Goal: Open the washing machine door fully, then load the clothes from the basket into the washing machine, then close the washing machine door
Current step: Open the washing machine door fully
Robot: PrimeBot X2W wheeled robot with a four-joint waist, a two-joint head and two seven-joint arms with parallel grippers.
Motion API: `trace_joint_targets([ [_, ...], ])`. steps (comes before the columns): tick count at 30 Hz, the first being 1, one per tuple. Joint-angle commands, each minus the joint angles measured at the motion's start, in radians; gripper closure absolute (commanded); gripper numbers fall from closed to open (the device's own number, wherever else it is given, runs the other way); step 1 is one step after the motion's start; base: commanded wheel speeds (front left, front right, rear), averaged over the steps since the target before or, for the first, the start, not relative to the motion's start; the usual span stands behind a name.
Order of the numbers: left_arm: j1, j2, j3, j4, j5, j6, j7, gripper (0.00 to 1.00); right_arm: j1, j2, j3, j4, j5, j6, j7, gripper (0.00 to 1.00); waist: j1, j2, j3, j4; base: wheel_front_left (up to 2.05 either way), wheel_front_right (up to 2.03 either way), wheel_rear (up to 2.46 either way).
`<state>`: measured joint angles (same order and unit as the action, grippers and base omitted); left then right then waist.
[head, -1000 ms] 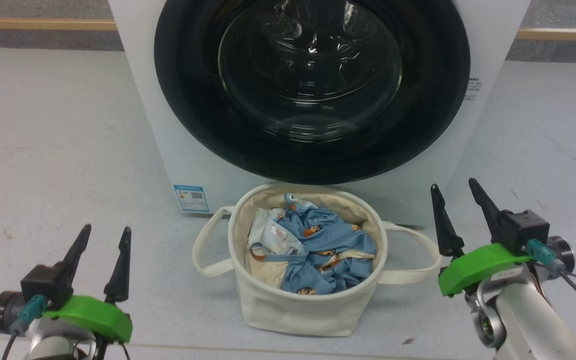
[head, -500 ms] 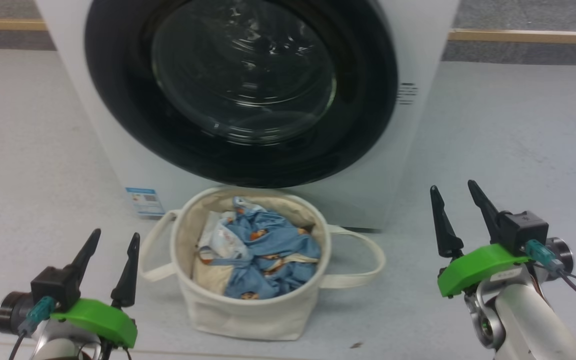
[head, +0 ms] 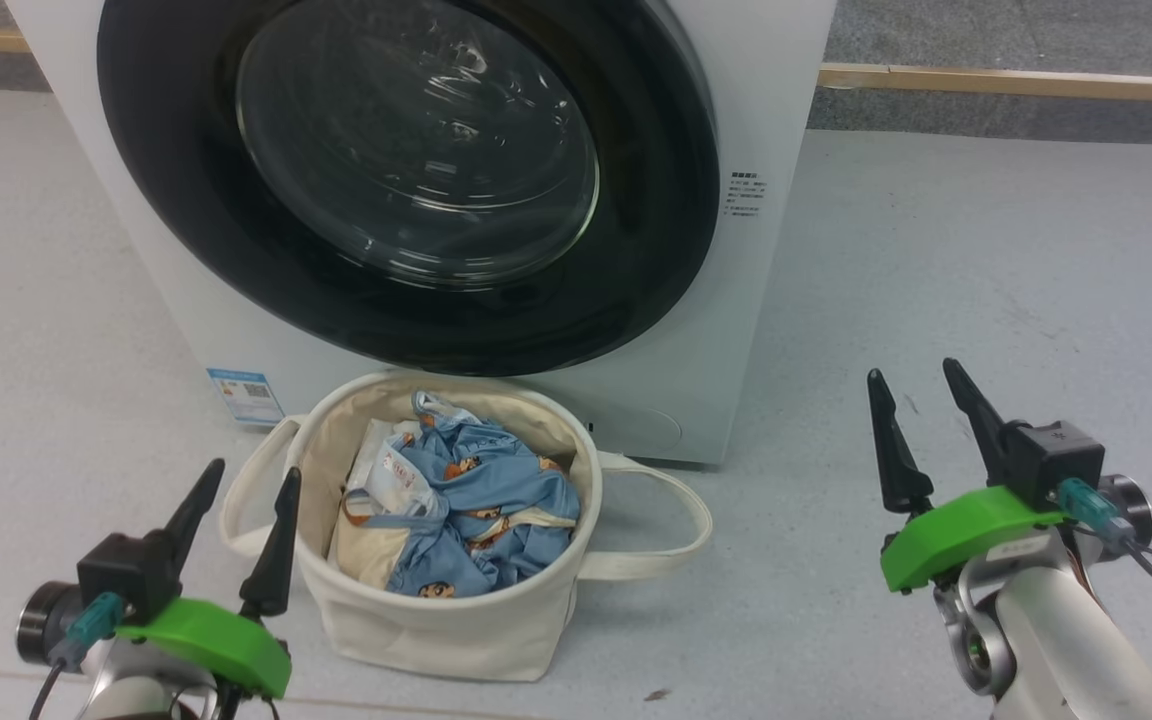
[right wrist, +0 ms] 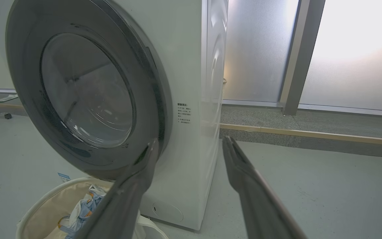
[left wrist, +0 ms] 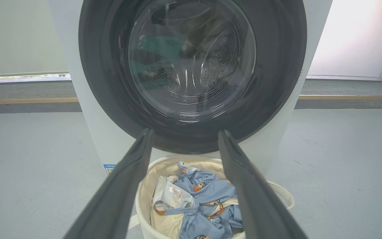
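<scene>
- Left gripper (head: 253, 472): fingers spread wide and holding nothing, tips pointing toward the washer (head: 776, 130).
- Right gripper (head: 913, 372): fingers also spread and empty, above bare floor (head: 986, 250).
- Basket (head: 436, 630): on the floor just right of the left gripper. Its near handle is beside that gripper's right finger, and I cannot tell if they touch. It is well apart from the right gripper, on that gripper's left.
- Clothes (head: 496, 500): heaped inside the basket. In the left wrist view they lie low between that gripper's fingers.
- Door (head: 656, 200): closed against the washer, ahead of and above both grippers. It is straight ahead of the left gripper and ahead-left of the right.
- Sticker (head: 246, 395): low on the washer front, ahead of the left gripper.
</scene>
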<state>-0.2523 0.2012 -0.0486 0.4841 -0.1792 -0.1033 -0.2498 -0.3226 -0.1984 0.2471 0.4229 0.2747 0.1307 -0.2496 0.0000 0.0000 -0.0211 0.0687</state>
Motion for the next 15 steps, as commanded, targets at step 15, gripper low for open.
trace_joint_targets([
  [15, -0.051, 0.019, 0.05, -0.03, -0.008, -0.001, -0.012, 0.0, -0.027, 0.011, -0.008, -0.03, 0.004, 0.0, -0.012, 0.0, 0.0, 0.0, 0.002, 0.0, 0.05, 0.05, -0.1],
])
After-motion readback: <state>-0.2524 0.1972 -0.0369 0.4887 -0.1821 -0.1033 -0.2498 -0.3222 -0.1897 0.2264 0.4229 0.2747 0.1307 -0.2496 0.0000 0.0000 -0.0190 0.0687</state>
